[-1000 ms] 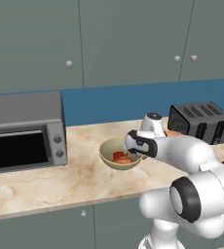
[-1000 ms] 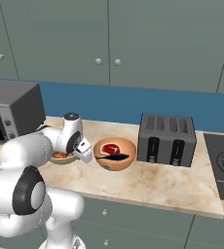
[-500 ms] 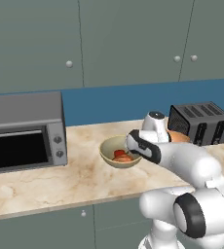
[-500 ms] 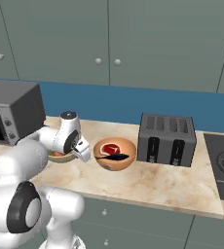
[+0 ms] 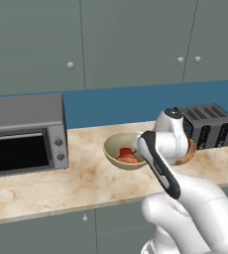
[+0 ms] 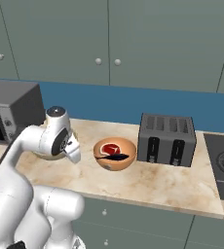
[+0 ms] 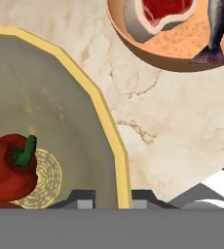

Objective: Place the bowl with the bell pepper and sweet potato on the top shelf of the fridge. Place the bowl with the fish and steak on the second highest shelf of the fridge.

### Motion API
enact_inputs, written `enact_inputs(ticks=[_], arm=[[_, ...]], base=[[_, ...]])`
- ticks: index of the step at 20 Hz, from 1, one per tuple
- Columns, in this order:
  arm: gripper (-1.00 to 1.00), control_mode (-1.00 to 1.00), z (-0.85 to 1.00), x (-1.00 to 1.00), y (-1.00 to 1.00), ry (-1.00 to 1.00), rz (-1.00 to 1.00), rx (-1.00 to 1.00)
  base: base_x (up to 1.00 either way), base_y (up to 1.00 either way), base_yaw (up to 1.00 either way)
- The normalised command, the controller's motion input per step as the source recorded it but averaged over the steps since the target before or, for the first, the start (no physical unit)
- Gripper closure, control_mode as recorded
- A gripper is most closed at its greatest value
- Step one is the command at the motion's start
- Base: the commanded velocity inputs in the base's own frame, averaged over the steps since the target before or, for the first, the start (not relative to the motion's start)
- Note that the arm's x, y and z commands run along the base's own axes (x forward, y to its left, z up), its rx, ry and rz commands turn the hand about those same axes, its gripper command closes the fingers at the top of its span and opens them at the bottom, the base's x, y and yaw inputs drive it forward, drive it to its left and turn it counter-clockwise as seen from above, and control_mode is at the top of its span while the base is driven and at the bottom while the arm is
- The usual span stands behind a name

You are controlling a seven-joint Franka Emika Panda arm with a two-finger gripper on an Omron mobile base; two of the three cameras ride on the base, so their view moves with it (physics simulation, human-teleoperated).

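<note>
- Progress: neither bowl has reached the fridge; the meat bowl stands on the marble bench (image 5: 46, 186) and the vegetable bowl is raised just off it, so both placements are judged still to be done.
- Vegetable bowl (image 5: 121, 149): a pale, yellow-rimmed bowl holding a red bell pepper (image 7: 9, 168), between the microwave (image 5: 24, 134) and the toaster (image 5: 207, 124); the sweet potato cannot be made out clearly.
- Meat bowl (image 6: 115, 153): an orange bowl with a steak (image 7: 155, 14) and a dark fish (image 7: 221, 24), just beside the vegetable bowl and next to the toaster.
- Gripper (image 7: 113, 199): the jaws straddle the yellow rim of the vegetable bowl, one tip inside and one outside, drawn in close on the wall; the bowl is judged gripped and lifted a little.
- Arm pose: the white arm reaches forward and low over the bench, the wrist bent down so the hand points steeply at the right rim of the vegetable bowl.
- Step in hand: lifting the first bowl before carrying it to the top shelf.
</note>
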Motion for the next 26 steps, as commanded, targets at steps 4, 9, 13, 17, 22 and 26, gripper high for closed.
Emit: enact_inputs(ticks=[4,9,13,17,22,26], arm=[[1.00,-1.00,1.00,-0.44,0.00,0.00,-0.16,0.06],[1.00,-1.00,0.83,-0.05,0.02,0.00,-0.22,0.00],[1.00,-1.00,0.14,0.00,0.00,0.00,-0.15,0.00],[1.00,-1.00,0.00,-0.07,0.00,0.00,0.00,0.00],[1.00,1.00,0.00,-0.10,0.01,0.00,0.00,0.00],[1.00,1.00,0.00,0.00,0.00,0.00,0.00,0.00]], base=[[0.00,0.00,0.00],[0.00,0.00,0.00],[0.00,0.00,0.00],[0.00,0.00,0.00],[-0.63,0.13,0.08],[-0.88,0.25,0.20]])
